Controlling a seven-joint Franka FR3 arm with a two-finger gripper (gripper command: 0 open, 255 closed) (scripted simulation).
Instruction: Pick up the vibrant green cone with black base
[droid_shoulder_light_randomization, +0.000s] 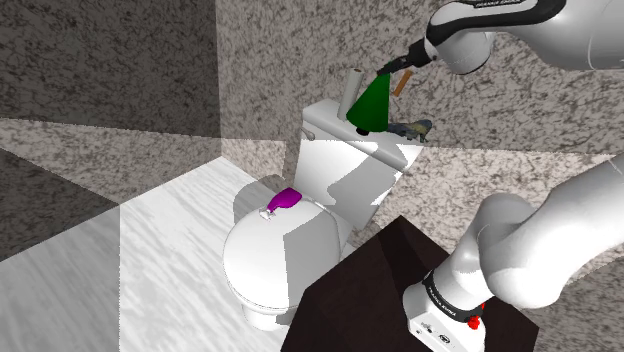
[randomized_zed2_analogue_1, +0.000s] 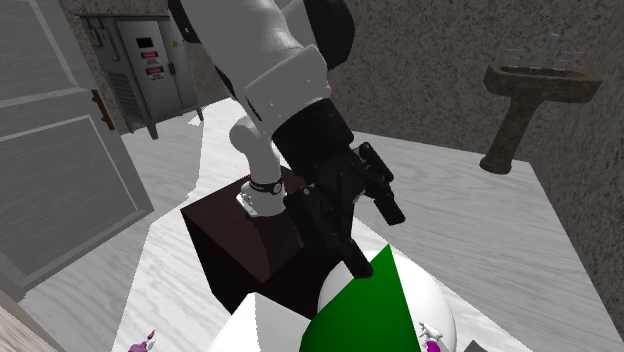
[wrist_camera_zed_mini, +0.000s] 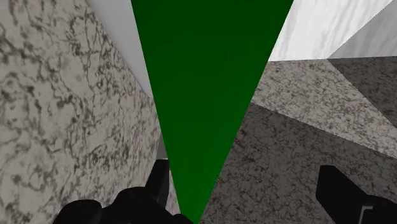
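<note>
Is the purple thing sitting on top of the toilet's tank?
No, the purple thing lies on the toilet's closed lid, lower than the tank and in front of it.

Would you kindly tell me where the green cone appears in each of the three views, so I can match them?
Shoulder view: the green cone is on the white toilet tank, in the upper middle of the picture.
Second exterior view: the cone rises from the bottom edge, just right of centre.
Wrist view: the cone spans the middle, narrowing toward the gripper.
Shared landmark: the black gripper at the cone's tip.
</note>
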